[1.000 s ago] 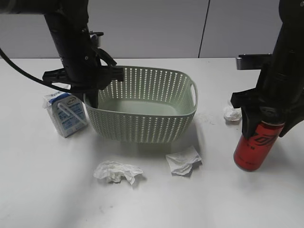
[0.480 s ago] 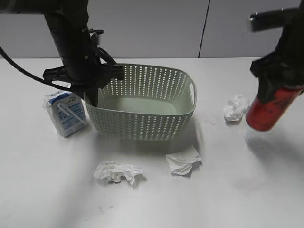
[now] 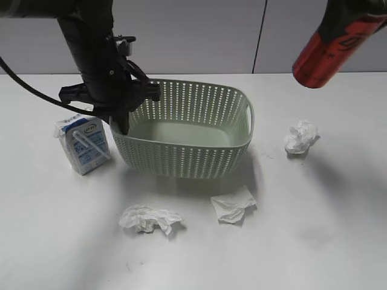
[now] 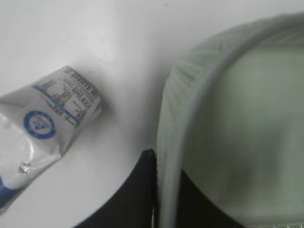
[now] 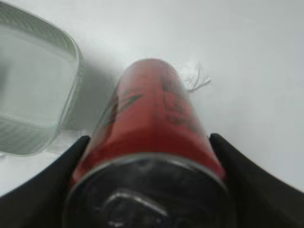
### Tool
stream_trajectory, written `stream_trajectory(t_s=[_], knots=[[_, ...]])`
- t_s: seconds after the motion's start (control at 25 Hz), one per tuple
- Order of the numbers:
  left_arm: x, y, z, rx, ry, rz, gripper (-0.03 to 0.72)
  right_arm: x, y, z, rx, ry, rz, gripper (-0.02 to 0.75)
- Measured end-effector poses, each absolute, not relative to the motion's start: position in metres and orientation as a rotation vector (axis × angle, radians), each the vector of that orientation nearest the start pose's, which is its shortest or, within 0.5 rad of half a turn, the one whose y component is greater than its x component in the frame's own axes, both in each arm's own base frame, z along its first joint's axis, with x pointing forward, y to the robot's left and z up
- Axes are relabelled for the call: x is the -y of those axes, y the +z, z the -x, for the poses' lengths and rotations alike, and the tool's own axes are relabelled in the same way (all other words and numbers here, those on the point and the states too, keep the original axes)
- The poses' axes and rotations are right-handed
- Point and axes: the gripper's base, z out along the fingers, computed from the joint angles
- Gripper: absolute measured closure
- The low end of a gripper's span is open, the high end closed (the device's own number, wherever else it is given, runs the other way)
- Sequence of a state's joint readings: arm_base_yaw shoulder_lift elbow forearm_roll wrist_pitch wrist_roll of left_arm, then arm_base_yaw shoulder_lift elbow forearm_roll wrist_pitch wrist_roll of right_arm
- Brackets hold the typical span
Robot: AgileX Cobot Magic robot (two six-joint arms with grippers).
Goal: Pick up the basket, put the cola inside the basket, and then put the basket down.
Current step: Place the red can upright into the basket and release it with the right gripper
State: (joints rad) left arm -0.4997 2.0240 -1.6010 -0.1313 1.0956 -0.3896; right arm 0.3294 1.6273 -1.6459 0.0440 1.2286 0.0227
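Observation:
The pale green basket (image 3: 187, 158) sits mid-table. My left gripper (image 3: 121, 124) is shut on the basket's left rim (image 4: 167, 156), one black finger outside the wall and one inside. My right gripper (image 3: 346, 17) is shut on the red cola can (image 3: 329, 51) and holds it tilted high in the air at the upper right, to the right of the basket. In the right wrist view the can (image 5: 152, 123) fills the space between the fingers (image 5: 149, 156), with the basket (image 5: 35, 95) below to the left.
A blue-and-white drink carton (image 3: 83, 144) stands just left of the basket and shows in the left wrist view (image 4: 42, 123). Crumpled tissues lie in front of the basket (image 3: 148, 219) (image 3: 233, 204) and to its right (image 3: 300, 136).
My right gripper has lifted the cola from the table at the right up to the top of the view. The left gripper still holds the basket's rim.

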Motion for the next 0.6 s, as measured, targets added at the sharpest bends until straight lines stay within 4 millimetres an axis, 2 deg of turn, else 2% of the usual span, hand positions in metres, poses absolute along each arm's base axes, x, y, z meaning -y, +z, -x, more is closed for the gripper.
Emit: stream_trajectory(t_s=[0.12,0.32,0.48,0.6], knots=[[0.213,0.209,-0.358,-3.045,-0.286,-0.096,0.685,-0.128,0.380,-0.322,-2.629,0.193,0.451,0.218],[0.232,0.208,-0.350,-3.017,-0.310,-0.162,0.685,-0.176,0.384,-0.321,-2.579,0.264,0.602,0.218],[0.236,0.206,-0.349,-3.025,-0.322,-0.166,0.685,-0.210,0.367,-0.322,-2.624,0.429,0.667,0.218],[0.236,0.205,-0.348,-3.039,-0.334,-0.160,0.685,-0.220,0.342,-0.334,-2.691,0.456,0.669,0.218]])
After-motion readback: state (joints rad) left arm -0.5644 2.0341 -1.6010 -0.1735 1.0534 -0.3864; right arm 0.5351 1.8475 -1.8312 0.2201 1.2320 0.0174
